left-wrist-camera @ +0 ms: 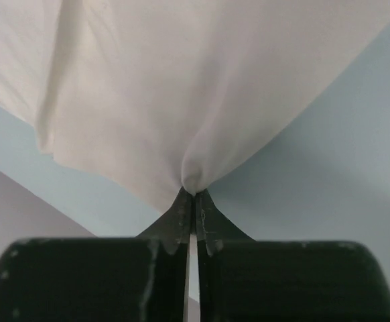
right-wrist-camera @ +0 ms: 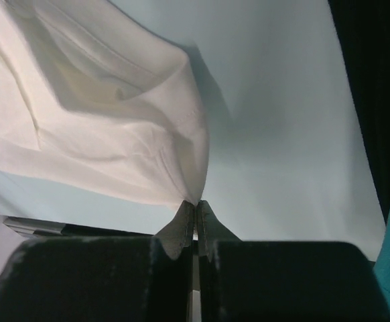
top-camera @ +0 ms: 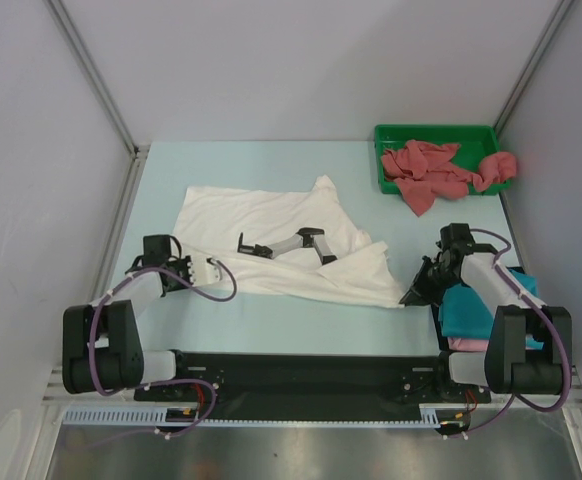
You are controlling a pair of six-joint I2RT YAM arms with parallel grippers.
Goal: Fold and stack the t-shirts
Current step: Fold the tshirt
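Top external view gives us the white t-shirt [top-camera: 271,235] spread across the middle of the pale blue table [top-camera: 271,165], rumpled, with its right end folded over itself. Its near edge runs slantwise from the left gripper [top-camera: 217,270] down to the right gripper [top-camera: 408,298]; each gripper sits at one near corner of the cloth.

From the left wrist we see the fingers [left-wrist-camera: 180,218] pressed together with a pinch of white fabric caught at their tips, the cloth fanning away from that spot. The right wrist view matches: jaws closed tight on a hemmed corner of the same shirt.

Bare table lies beyond the shirt's far edge up to the back wall, and a narrower strip runs between its near edge and the arm bases. On the left the shirt stops short of the side rail.

At the far right corner stands the green tray [top-camera: 436,132], with dusty red shirts [top-camera: 431,172] heaped in it and spilling over its near and right rims. Just beside the right arm, a folded teal shirt [top-camera: 468,310] lies on a pink shirt [top-camera: 459,344].
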